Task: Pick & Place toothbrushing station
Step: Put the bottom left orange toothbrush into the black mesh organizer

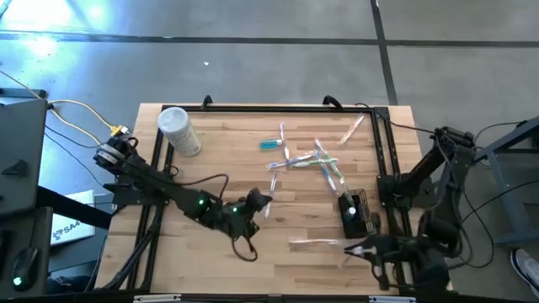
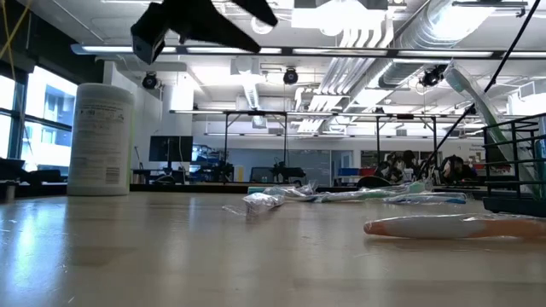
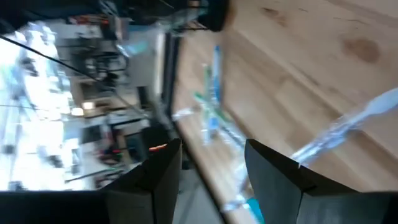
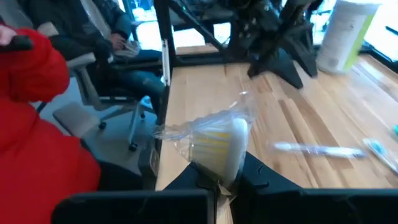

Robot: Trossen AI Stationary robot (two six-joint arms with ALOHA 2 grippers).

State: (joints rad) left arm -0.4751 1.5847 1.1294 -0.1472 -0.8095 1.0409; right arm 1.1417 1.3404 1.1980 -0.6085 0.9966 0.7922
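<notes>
I see my left gripper (image 1: 263, 202) open and empty above the table (image 1: 210, 252), while my right gripper (image 4: 227, 177) clenches a wrapped toothbrush (image 4: 217, 146) near the holder (image 1: 355, 212).

Both robot arms are dark, almost black, and made of thick round parts joined together. The left arm (image 1: 168, 192) has a small green light on it, black cables looping beside it, and yellow wires near its base. The right arm (image 1: 429, 181) is black too, with thin black cables hanging off it, and each arm ends in two flat dark fingers (image 3: 273, 180).
</notes>
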